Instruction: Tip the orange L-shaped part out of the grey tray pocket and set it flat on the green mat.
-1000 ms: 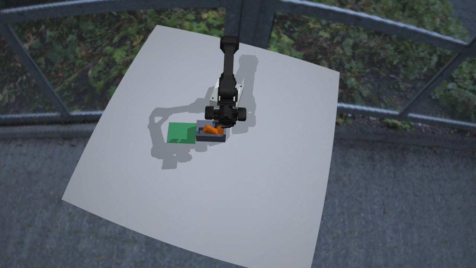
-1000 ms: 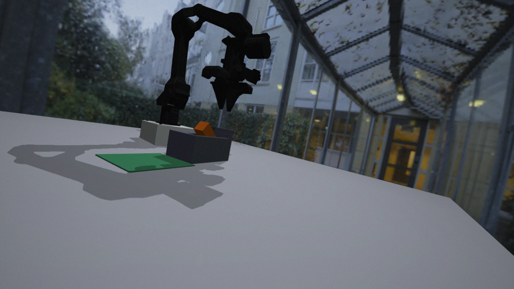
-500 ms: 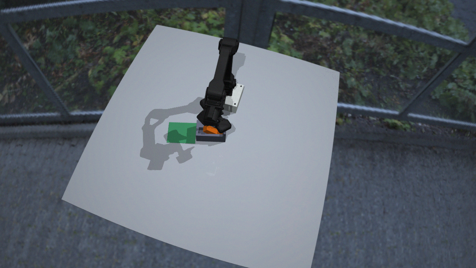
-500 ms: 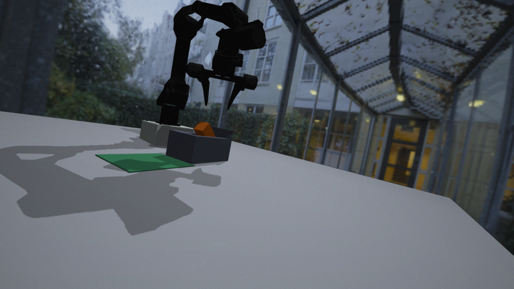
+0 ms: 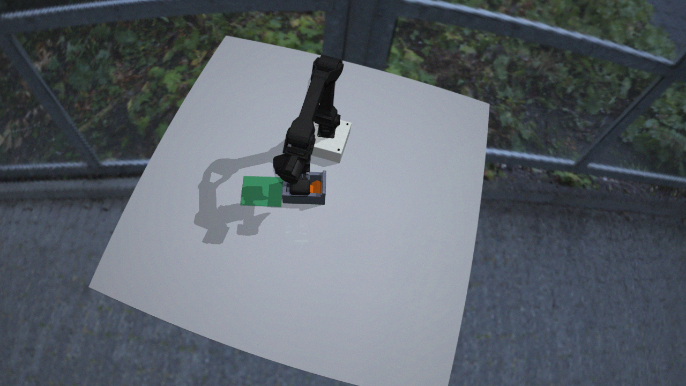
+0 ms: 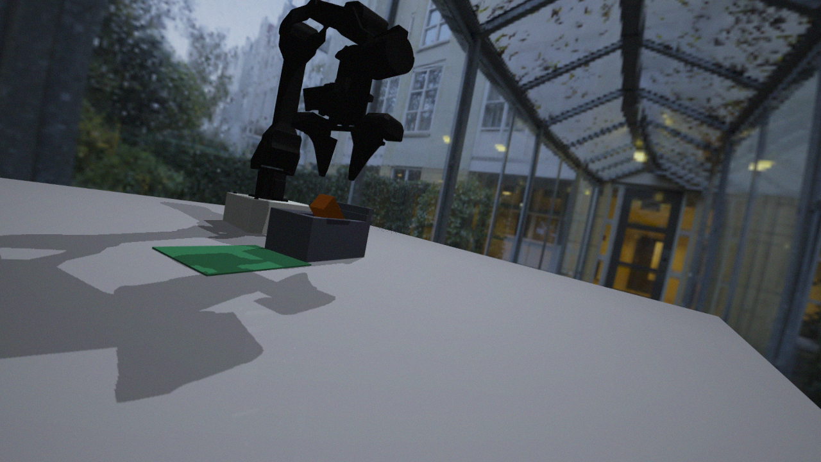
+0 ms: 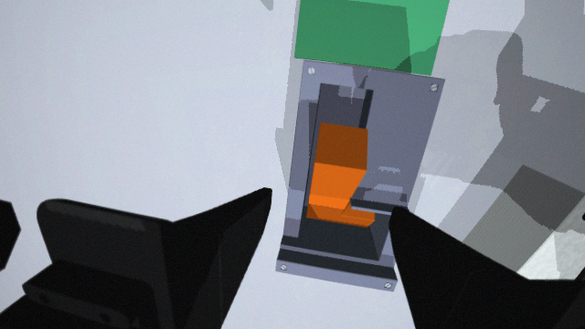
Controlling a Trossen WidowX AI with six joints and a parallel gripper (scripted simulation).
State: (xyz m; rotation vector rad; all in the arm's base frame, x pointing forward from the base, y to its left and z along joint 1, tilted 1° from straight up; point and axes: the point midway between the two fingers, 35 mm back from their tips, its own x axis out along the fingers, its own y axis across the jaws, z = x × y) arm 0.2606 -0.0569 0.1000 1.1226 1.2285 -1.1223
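Note:
The orange part (image 5: 315,186) (image 6: 326,205) (image 7: 340,178) is tilted in the pocket of the grey tray (image 5: 304,199) (image 6: 338,240) (image 7: 402,119). Its plain end, on the side toward the mat, stands up above the tray's top face; its L-shaped end is down in the pocket. My gripper (image 6: 337,176) (image 7: 330,206) is open and empty, with its fingertips high above the tray. In the top view the arm hides the fingertips and part of the tray. The green mat (image 5: 246,184) (image 6: 195,253) (image 7: 430,27) lies flat against the tray's end, with nothing on it but shadows.
The arm's pale base block (image 5: 330,154) (image 6: 246,213) (image 7: 550,256) stands close behind the tray. A raised wall (image 5: 324,179) (image 7: 338,265) runs across the tray's end away from the mat. The arm's shadow falls across the table and the mat.

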